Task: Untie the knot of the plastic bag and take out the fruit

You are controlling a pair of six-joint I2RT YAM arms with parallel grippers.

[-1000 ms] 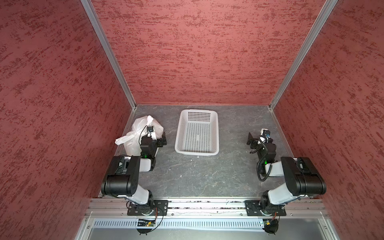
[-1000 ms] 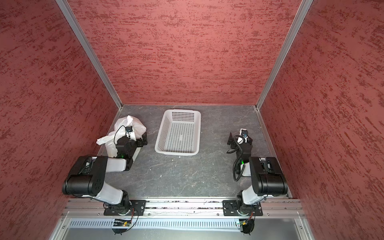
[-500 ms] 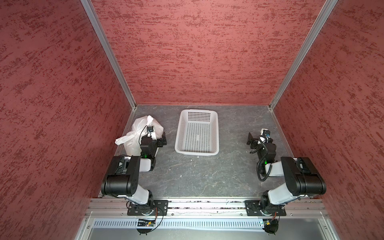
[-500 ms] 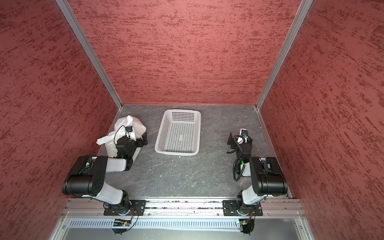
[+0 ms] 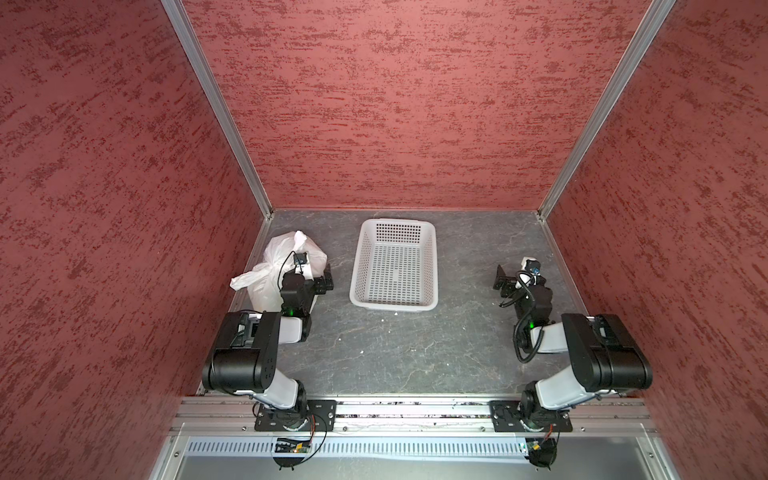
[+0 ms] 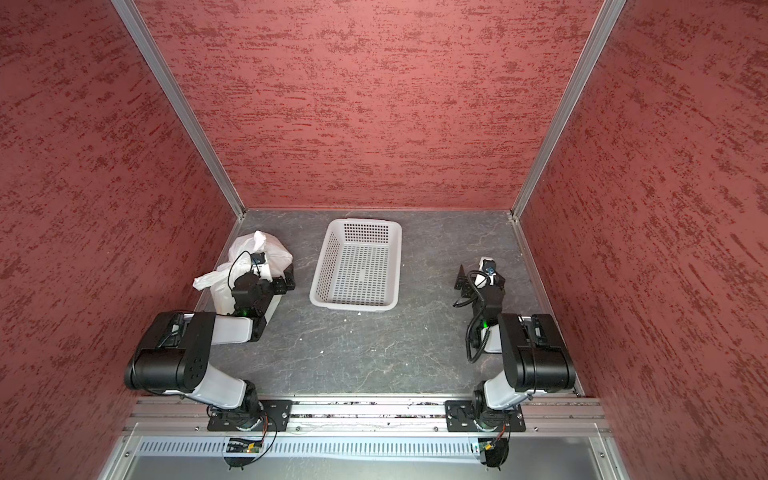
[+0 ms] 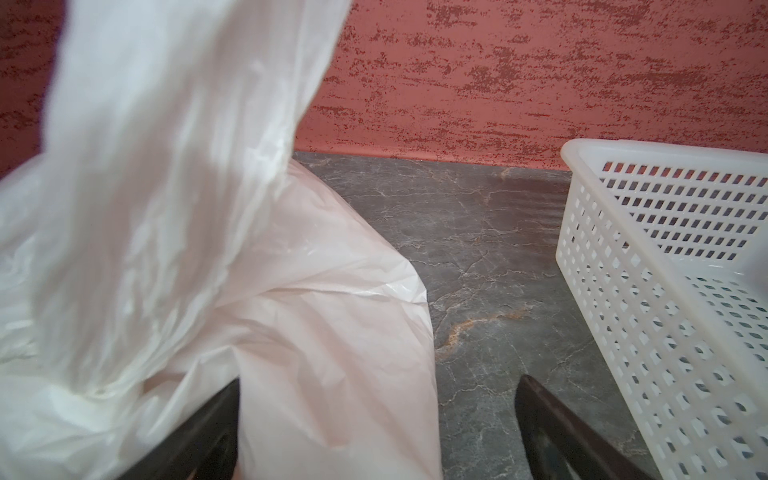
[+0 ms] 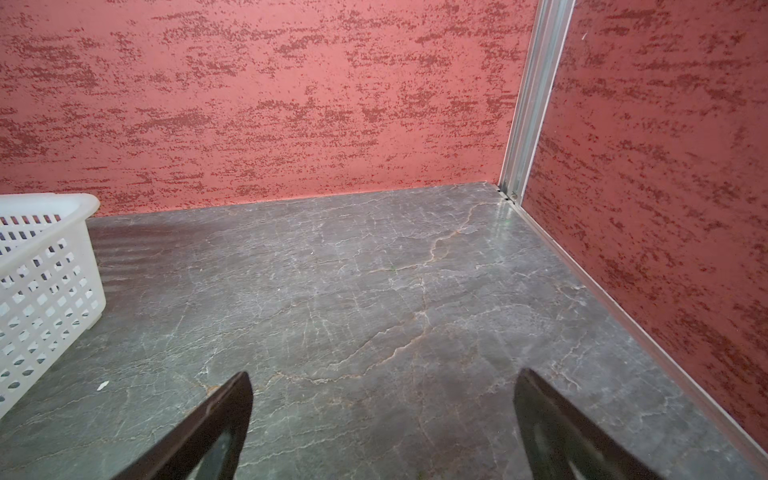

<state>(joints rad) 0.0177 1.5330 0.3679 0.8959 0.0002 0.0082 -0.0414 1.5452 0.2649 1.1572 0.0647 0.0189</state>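
Noting geometry before the first move: the plastic bag [image 5: 276, 270] sits on the table [image 5: 415, 345] at the left rear, close against the left wall [image 5: 124, 208], in both top views. The heap looks longer front-to-rear than across, so I judge its long axis roughly parallel to that wall. One loose end [image 5: 245, 281] sticks out toward the wall. The knot I cannot pick out: the wrist and its cable cover the bag's middle from above, and the left wrist view shows only blurred film. No fruit shows through the plastic.

left gripper [image 5: 324, 283]: jaws spread wide, holding nothing, just beside the bag on its basket side. In the left wrist view the bag [image 7: 166, 216] crowds one jaw and spills into the gap; the other jaw is over bare table. Whether film and jaw touch: cannot tell.

right gripper [image 5: 502, 286]: jaws wide, empty, low over bare table, well apart from the bag, with the basket [image 5: 394, 300] between.

Judgement: the left arm is nearer, and the knot should lie above it on its wall side. The right arm must pass the basket to help.

Surface: dark, veined, flat. Room: red walls on three sides, tight beside the bag.
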